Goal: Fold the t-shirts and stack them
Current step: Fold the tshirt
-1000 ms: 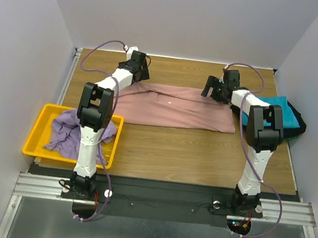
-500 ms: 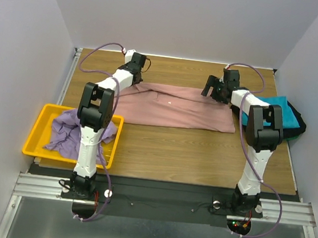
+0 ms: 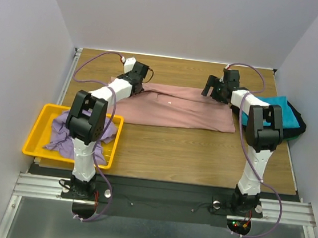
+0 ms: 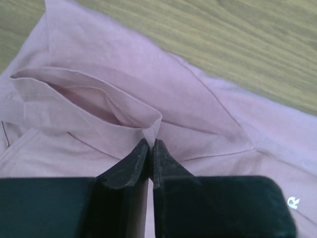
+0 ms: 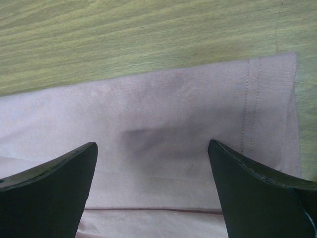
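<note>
- Down by the bases first: the left arm's elbow has swung out over the yellow bin [image 3: 34,133], which sits well behind and to the left of the left pincer [image 3: 140,75]. The lavender t-shirt [image 3: 63,126] is crumpled inside it and nobody is touching it.
- Next out, the pink t-shirt [image 3: 177,112] lies spread across the table [image 3: 190,151]. Its far edge runs from one pincer to the other and its body stretches back toward the bases.
- Here's the change: a second ago the left pincer stood wide, and now it has snapped nearly shut on the shirt's far-left end. On the left wrist view the left pincer [image 4: 150,143] pinches a raised ridge of pink t-shirt [image 4: 99,64] right at its tips, beside an open hemmed fold. That side of the fold has its grip.
- The right pincer [image 3: 211,89] hasn't budged. Its wrist view shows the right pincer [image 5: 151,148] gaping wide over the pink t-shirt [image 5: 163,109], with the stitched hem just ahead of its right finger. It holds nothing, and I can't tell whether the tips touch cloth.
- Off to that pincer's right, the teal t-shirt [image 3: 278,104] sits on the black t-shirt [image 3: 299,126] at the table edge.
- One end is caught and the other isn't, so I'd say the right side must close before any lift.
</note>
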